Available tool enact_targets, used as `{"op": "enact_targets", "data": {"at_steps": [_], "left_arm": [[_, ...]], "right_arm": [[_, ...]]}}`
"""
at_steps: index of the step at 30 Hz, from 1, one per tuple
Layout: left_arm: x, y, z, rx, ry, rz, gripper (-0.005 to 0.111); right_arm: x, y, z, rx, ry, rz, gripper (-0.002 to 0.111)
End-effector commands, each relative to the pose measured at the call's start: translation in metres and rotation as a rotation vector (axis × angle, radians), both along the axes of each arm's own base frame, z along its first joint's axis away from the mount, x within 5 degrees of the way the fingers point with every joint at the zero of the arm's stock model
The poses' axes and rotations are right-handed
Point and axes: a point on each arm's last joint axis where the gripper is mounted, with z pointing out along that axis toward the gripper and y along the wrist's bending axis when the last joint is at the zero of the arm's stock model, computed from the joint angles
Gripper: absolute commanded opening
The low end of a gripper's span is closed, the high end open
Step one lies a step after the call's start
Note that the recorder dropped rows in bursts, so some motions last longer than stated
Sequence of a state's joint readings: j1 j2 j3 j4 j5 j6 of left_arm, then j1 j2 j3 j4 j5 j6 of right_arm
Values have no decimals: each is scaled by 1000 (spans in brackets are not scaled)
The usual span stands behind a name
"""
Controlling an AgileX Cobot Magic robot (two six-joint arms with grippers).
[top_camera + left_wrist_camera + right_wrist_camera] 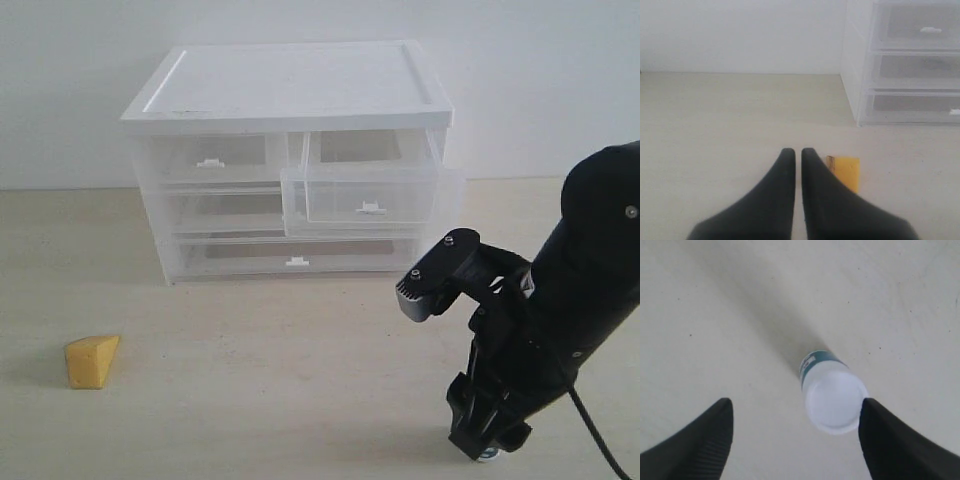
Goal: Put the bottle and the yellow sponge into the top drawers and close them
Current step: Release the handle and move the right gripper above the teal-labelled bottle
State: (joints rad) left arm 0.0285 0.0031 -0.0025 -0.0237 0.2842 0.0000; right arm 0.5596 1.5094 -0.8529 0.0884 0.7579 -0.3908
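The big pale table (300, 390) holds a white cabinet (290, 85) near the wall. One top drawer (370, 195), the one on the right in the outside view, is pulled out and looks empty. The other top drawer (212, 155) is shut, and so are the two wide drawers (290, 255) under them. The right arm (590, 260) reaches down in front of the cabinet. The right gripper (795, 407) points at the table with its fingers spread wide. The left gripper (796, 152) has its fingers pressed together and holds nothing. The yellow sponge (92, 360) lies on the table well away from the cabinet, well below the tips of the left gripper. The bottle (832, 395) stands upright on the table between the fingers of the right gripper. It is much closer to one finger than the other, and I cannot tell if it touches that one. I think the job is at the step of grabbing the bottle. Neither thing is in a drawer yet. Next, the right gripper should slide over a bit so the bottle sits in the middle, then squeeze gently so the bottle does not tip. After that it needs to lift the bottle and carry it up and over the front of the open drawer.
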Motion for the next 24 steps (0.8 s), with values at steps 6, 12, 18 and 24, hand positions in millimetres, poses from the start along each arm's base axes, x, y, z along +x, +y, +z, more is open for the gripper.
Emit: {"op": "enact_targets", "data": {"at_steps": [6, 12, 18, 24], "left_arm": [[0, 0, -1, -8, -2, 3, 4], [0, 0, -1, -8, -2, 3, 4], [0, 0, -1, -8, -2, 3, 4], [0, 0, -1, -8, -2, 3, 4]], "right_arm": [[10, 1, -18, -43, -9, 7, 64], [12, 1, -21, -60, -9, 18, 64], [15, 3, -3, -45, -25, 4, 64], [14, 3, -3, -43, -22, -4, 64]]}}
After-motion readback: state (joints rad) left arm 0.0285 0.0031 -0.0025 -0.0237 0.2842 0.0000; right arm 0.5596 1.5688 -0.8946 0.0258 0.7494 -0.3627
